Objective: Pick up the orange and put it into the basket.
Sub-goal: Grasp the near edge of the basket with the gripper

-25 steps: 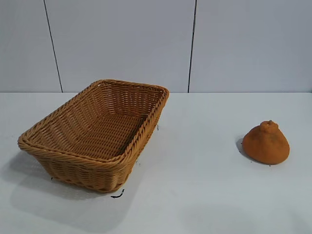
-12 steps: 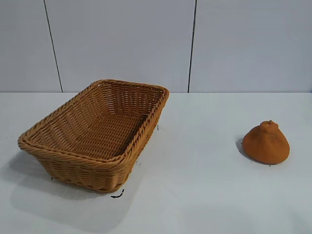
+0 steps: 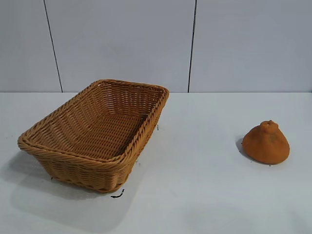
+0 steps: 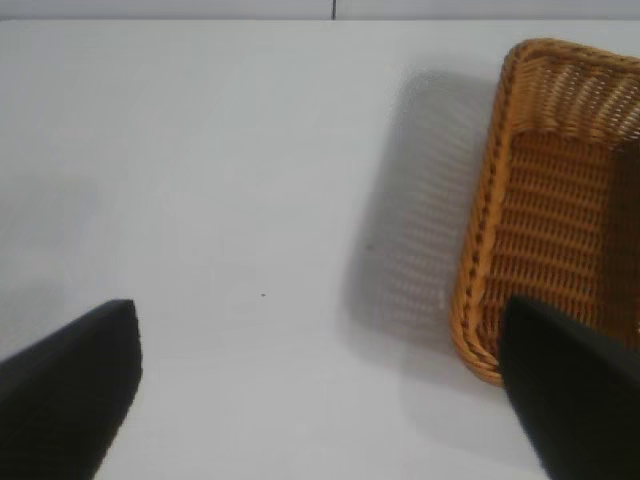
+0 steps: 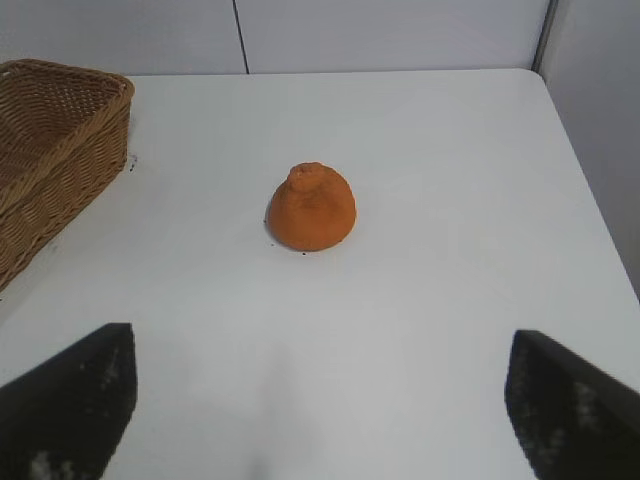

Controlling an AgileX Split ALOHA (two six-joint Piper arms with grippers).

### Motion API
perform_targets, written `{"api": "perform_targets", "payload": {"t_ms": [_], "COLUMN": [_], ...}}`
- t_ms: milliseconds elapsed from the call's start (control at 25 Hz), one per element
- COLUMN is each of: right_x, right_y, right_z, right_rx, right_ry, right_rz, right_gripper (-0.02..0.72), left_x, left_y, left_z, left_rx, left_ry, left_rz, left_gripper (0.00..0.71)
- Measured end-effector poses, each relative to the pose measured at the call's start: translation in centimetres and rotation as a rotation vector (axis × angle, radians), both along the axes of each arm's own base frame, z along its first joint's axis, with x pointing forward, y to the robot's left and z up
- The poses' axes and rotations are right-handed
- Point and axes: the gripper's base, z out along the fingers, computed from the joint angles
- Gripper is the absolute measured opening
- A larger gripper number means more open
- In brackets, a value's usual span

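left wrist view: the left gripper [image 4: 320,390] has its two dark fingers [image 4: 70,385] spread wide apart with nothing between them, only bare white table [image 4: 220,180] beneath. one finger overlaps the near corner of the basket [image 4: 480,270], which lies just beyond and to one side; only part of the basket shows here, cut off at the picture's edge, and the woven floor that can be seen holds nothing.

in the right wrist view the right gripper [image 5: 320,395] likewise holds its fingers [image 5: 570,400] wide apart and empty, tilted down toward the table. the orange [image 5: 312,207] sits upright on its broad base straight ahead of it, well apart from the fingertips, knob upward, with the basket's corner [image 5: 60,140] off to the side.

the exterior view shows neither arm. the basket [image 3: 97,129] stands on the table's left part, empty inside, its braided rim whole. the orange [image 3: 266,142] rests on the table at the right, well apart from the basket, not yet lifted.
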Motion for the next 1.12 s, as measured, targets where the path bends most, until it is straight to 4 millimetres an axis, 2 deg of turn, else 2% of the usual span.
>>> {"api": "perform_targets", "payload": {"t_ms": [240, 360, 560, 680, 1120], "right_x": [0.0, 0.0, 0.0, 0.0, 0.0], "right_y": [0.0, 0.0, 0.0, 0.0, 0.0], "right_z": [0.0, 0.0, 0.0, 0.0, 0.0], "right_rx": [0.000, 0.000, 0.000, 0.000, 0.000], "right_ry": [0.000, 0.001, 0.001, 0.001, 0.001], "right_rz": [0.000, 0.000, 0.000, 0.000, 0.000], "right_gripper": [0.694, 0.694, 0.694, 0.694, 0.694], "left_x": [-1.6, -2.1, -2.2, -2.0, 1.2], "left_y": [-4.2, -5.2, -5.3, -5.3, -6.4], "left_z": [-0.1, -0.1, -0.1, -0.8, -5.6], "left_rx": [-0.123, -0.194, -0.356, -0.418, -0.589], "left_ry": [0.052, 0.086, 0.160, 0.236, 0.506], "left_rz": [-0.050, -0.015, 0.190, 0.351, 0.781], "left_gripper": [0.697, 0.697, 0.697, 0.697, 0.697]}}
